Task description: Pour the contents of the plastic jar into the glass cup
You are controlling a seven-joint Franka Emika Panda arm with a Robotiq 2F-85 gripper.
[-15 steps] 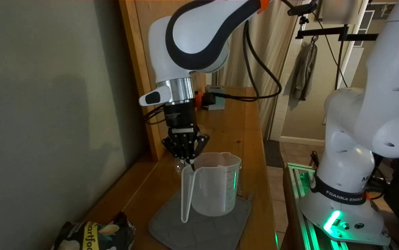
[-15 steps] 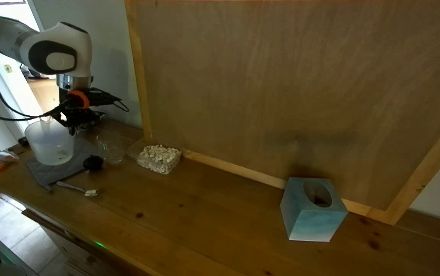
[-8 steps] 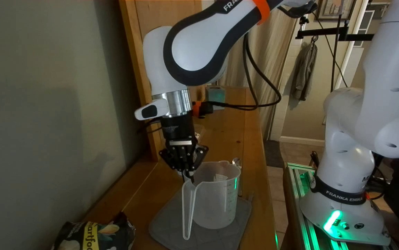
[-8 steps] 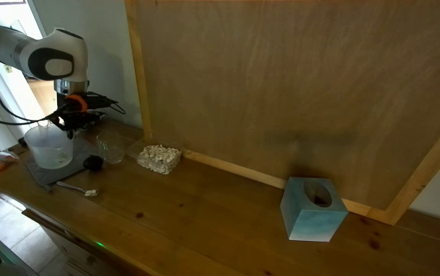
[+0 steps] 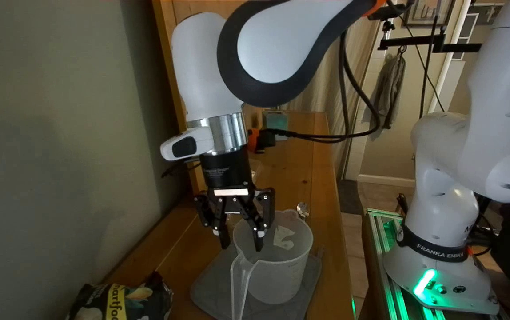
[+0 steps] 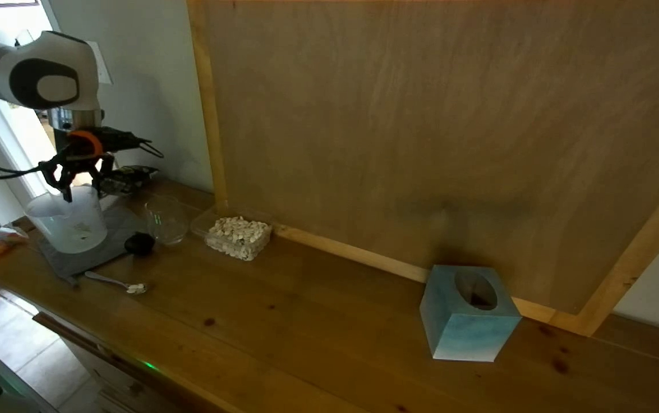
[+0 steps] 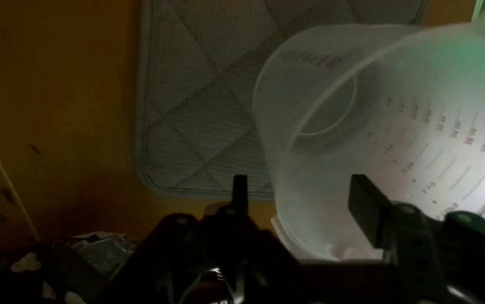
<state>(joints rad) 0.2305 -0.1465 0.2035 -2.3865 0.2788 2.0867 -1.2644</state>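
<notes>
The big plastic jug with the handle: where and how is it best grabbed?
Probably by its handle, with the end effector coming from above on that side and closing across it. The handle is slim and stands out from the plastic jug, which is otherwise round and probably too wide to span.

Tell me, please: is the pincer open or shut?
The pincer is open: its fingers stand apart in both exterior views and the wrist view.

Homelike place: tissue box [image 6: 470,321], framed picture [image 5: 423,12].
</notes>
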